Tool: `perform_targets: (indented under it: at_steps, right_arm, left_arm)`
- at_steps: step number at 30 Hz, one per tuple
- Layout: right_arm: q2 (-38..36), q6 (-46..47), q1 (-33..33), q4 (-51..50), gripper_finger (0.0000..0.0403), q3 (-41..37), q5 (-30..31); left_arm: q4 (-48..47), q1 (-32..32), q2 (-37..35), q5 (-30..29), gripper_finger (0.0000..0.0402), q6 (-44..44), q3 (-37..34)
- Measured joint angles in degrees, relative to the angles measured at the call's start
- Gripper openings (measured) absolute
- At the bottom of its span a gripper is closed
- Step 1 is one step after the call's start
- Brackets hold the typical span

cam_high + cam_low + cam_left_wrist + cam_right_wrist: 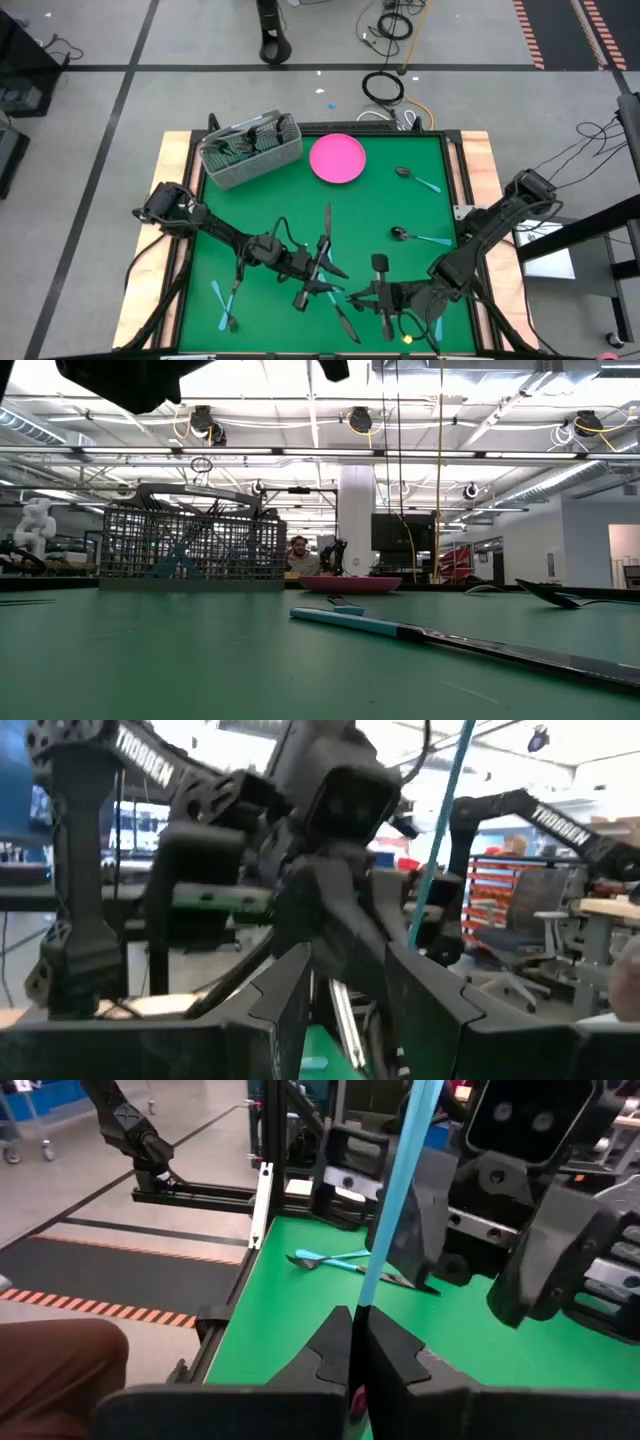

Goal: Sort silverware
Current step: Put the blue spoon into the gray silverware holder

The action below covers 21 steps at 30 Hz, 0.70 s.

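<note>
Fingers on our right gripper are pressed shut on the light blue handle of one utensil, which stands up from the grip close in front of the left gripper. Our left fingers stand partly apart and hold nothing yet. Both grippers meet near the front middle of the green bench, facing each other, so we judge the step in hand to be a handover or a regrip between arms.

To do it well, we should keep the right grip firm until the left fingers have clearly closed on the handle, then release slowly so the piece does not swing or drop.

Other silverware lies scattered: two blue-handled spoons toward the right edge, blue pieces at front left, dark ones under the grippers. The basket at the back left already holds pieces; the pink plate beside it is bare.
</note>
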Motion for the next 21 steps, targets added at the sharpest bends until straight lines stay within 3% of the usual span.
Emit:
perform_targets:
  at_steps: [9,16,21]
  right_arm:
    - [0.0,-1.3,-3.6,-0.1,0.0000,0.0,-3.1]
    - [0.0,-1.5,-4.2,-0.2,0.0000,0.0,-3.3]
    - [0.0,-1.6,-4.6,-0.3,0.0000,0.0,-3.3]
  left_arm:
    - [0.3,0.0,0.0,4.6,0.0132,1.4,0.0]
    - [0.4,0.0,0.0,4.9,0.0131,1.4,0.0]
    - [0.4,0.0,0.0,4.9,0.0104,1.4,0.0]
